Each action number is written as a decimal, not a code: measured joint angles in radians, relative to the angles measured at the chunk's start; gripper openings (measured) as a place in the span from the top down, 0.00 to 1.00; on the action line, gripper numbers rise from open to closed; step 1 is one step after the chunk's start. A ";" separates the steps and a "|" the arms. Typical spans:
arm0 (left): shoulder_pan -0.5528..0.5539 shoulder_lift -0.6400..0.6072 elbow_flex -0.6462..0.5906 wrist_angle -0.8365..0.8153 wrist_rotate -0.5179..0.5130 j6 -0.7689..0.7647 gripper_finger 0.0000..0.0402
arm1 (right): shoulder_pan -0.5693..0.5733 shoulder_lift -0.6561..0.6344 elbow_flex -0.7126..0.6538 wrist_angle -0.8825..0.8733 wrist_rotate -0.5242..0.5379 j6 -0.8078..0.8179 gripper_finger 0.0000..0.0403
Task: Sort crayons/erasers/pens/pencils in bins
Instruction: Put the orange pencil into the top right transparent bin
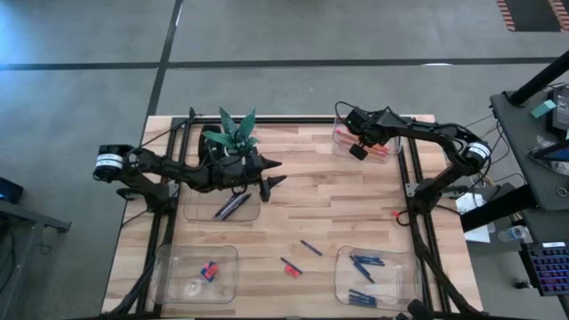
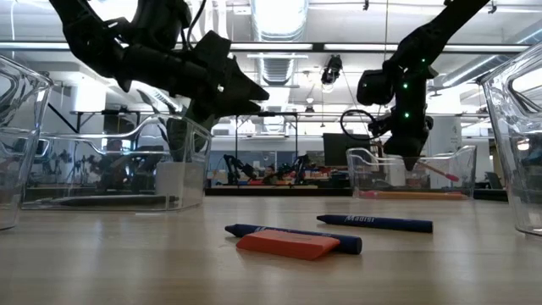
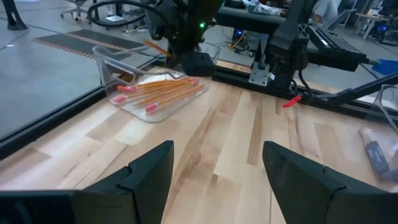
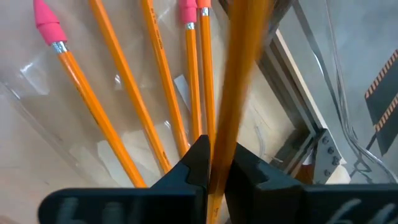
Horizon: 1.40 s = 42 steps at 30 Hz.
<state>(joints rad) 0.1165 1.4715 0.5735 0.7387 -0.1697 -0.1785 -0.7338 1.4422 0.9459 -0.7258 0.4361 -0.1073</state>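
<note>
My right end effector [image 1: 358, 149] hangs over the clear bin [image 1: 342, 142] at the far right corner of the wooden counter [image 1: 320, 209]. Its two fingers are pressed together on one orange pencil [image 4: 236, 81], which stands up between them in the right wrist view. Below it, several more orange pencils [image 3: 163, 93] with pink eraser tips lie side by side in that same bin.

My left end effector [image 1: 272, 172] is near the middle of the counter, just beside a white pot with a green plant [image 1: 233, 133]. Its fingers [image 3: 146, 171] are spread wide and hold nothing. A second clear bin [image 1: 200, 209] below my left arm holds a few dark sticks.

Nearer the front, the left bin [image 1: 227, 284] holds small pink-orange and blue erasers [image 1: 209, 270], and the right bin [image 1: 342, 284] holds blue sticks. On the bare counter between these bins lie a blue crayon [image 2: 375, 223] and a red-orange eraser [image 2: 288, 245] touching another blue crayon [image 2: 254, 230].
</note>
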 joint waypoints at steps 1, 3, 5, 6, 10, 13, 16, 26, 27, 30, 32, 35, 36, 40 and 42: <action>0.000 0.000 -0.002 -0.001 0.000 0.000 0.42 | 0.000 0.000 0.000 0.000 0.000 0.000 0.93; 0.000 0.000 -0.004 -0.002 0.000 -0.001 0.42 | 0.000 0.000 0.000 -0.001 -0.001 0.000 0.92; 0.000 0.000 -0.005 -0.001 0.000 -0.002 0.42 | 0.000 0.000 0.000 -0.001 -0.018 -0.024 0.91; 0.000 0.000 -0.005 -0.001 0.001 -0.002 0.42 | 0.000 0.000 0.000 -0.001 -0.034 -0.043 0.91; -0.001 0.000 -0.005 -0.001 0.001 -0.002 0.42 | 0.000 0.000 0.000 0.001 -0.045 -0.074 0.91; -0.001 0.000 -0.005 -0.001 0.001 -0.002 0.42 | 0.000 0.000 0.000 0.002 -0.044 -0.063 0.91; -0.001 0.000 -0.006 -0.001 0.001 -0.002 0.42 | 0.000 0.000 0.000 0.001 -0.044 -0.048 0.91; -0.002 0.000 -0.007 -0.048 0.019 -0.055 0.42 | 0.000 -0.002 0.061 -0.007 -0.017 -0.029 0.91; -0.002 0.000 -0.008 -0.051 0.019 -0.060 0.42 | 0.000 -0.002 0.070 -0.009 -0.017 -0.030 0.91; -0.002 0.000 -0.008 -0.049 0.019 -0.098 0.42 | 0.000 -0.002 0.087 -0.025 -0.026 -0.024 0.91; -0.003 0.000 -0.008 -0.050 0.019 -0.105 0.42 | 0.000 -0.002 0.087 -0.047 -0.026 -0.023 0.91; -0.010 0.000 -0.008 -0.050 0.019 -0.106 0.42 | 0.000 -0.002 0.074 -0.103 -0.025 -0.011 0.91; -0.012 0.000 -0.008 -0.050 0.019 -0.106 0.42 | 0.000 -0.002 0.069 -0.122 -0.023 0.004 0.91; -0.019 0.000 -0.008 -0.050 0.019 -0.107 0.42 | 0.000 -0.002 0.053 -0.178 -0.007 0.047 0.91; -0.020 0.000 -0.008 -0.050 0.019 -0.107 0.42 | 0.000 -0.002 0.048 -0.186 0.023 0.056 0.91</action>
<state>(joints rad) 0.0969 1.4712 0.5652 0.6888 -0.1509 -0.2855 -0.7338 1.4403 0.9943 -0.9115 0.4588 -0.0509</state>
